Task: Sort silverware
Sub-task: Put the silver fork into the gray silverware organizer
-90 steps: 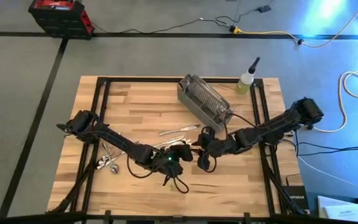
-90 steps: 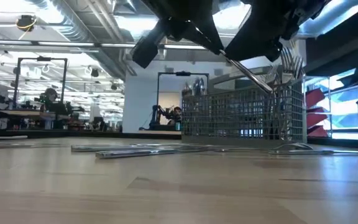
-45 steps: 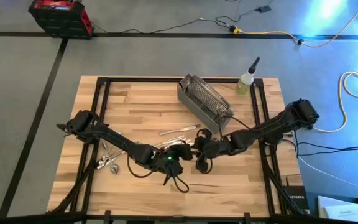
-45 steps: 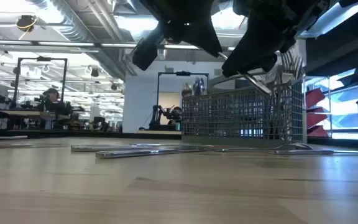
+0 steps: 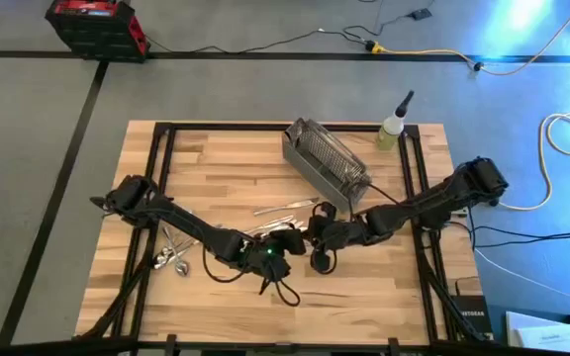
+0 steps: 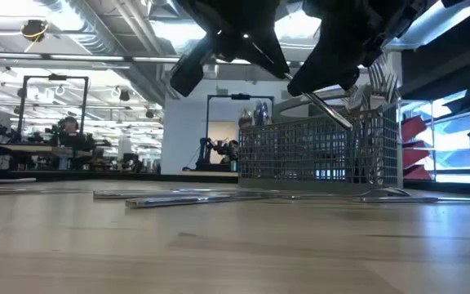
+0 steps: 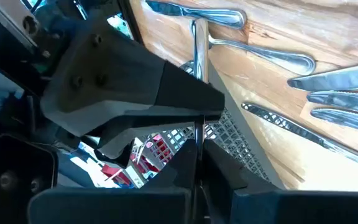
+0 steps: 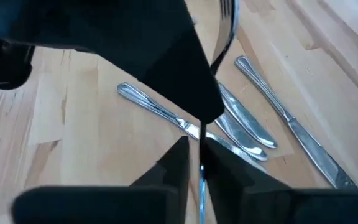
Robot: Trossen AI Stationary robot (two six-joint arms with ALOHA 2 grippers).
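Note:
Above the middle of the table my left gripper (image 5: 287, 240) and my right gripper (image 5: 317, 232) meet, both shut on one silver fork (image 6: 325, 104). The fork hangs slanted in the air between them. More silverware lies flat on the wood: a few pieces (image 5: 285, 207) just beyond the grippers, seen closer as knives and spoons (image 8: 244, 130), and a small heap (image 5: 171, 254) at the near left. The gray mesh basket (image 5: 325, 158) stands at the far middle with forks upright in it (image 6: 378, 82). My left gripper pinches the fork's shaft (image 7: 196, 146) between its two fingers. The fork runs along the fingers and on past my right gripper to its handle end (image 7: 197, 43). It is lifted clear of the table. My right gripper pinches the same fork's shaft (image 8: 201, 158) between its two fingers, edge-on. The fork runs along the fingers, passes behind my left gripper, and ends in its tines (image 8: 227, 9). It hangs clear above the silverware on the table.
A squeeze bottle (image 5: 394, 127) stands at the far right corner by the basket. Black frame rails (image 5: 161, 158) run along the table's left and right sides. Bare wood (image 5: 364, 287) lies at the near right.
My right gripper has moved a little toward the table's left, closing in on my left gripper and the fork it holds up. The left gripper and the fork have stayed about where they were.

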